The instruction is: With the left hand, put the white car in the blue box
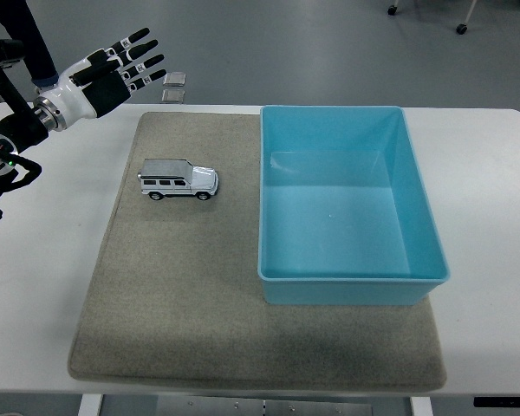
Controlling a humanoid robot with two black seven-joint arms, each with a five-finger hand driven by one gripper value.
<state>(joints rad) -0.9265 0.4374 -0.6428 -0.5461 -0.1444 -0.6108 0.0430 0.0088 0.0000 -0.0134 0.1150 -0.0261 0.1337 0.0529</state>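
Nearest the camera runs the white table's (35,286) front edge, and on it lies a grey-beige felt mat (173,312) whose near border almost reaches that edge. Most of the table's middle is covered by this mat.

On the mat's right half stands the blue box (420,208), a rectangular open-topped plastic bin with light turquoise walls and a bare floor. Its near wall sits a little back from the mat's front border, and its far rim lines up roughly with the mat's far edge.

Left of the box, well apart from it, the white car (178,179) rests upright on its wheels on the mat's far left part. It is a boxy off-road model seen side-on, its bonnet pointing right toward the box and its windows dark.

At the far left corner of the table the left hand (113,71) hovers, well apart from the car and holding nothing. Its black-tipped fingers (137,39) are spread and extended, pointing toward the upper right, with white plating over the back of the hand and a black forearm entering from the left edge.

Beyond the table, on the grey floor just past the fingertips, lie two small pale flat squares (174,87), possibly tiles or markers; the view is too coarse to say.
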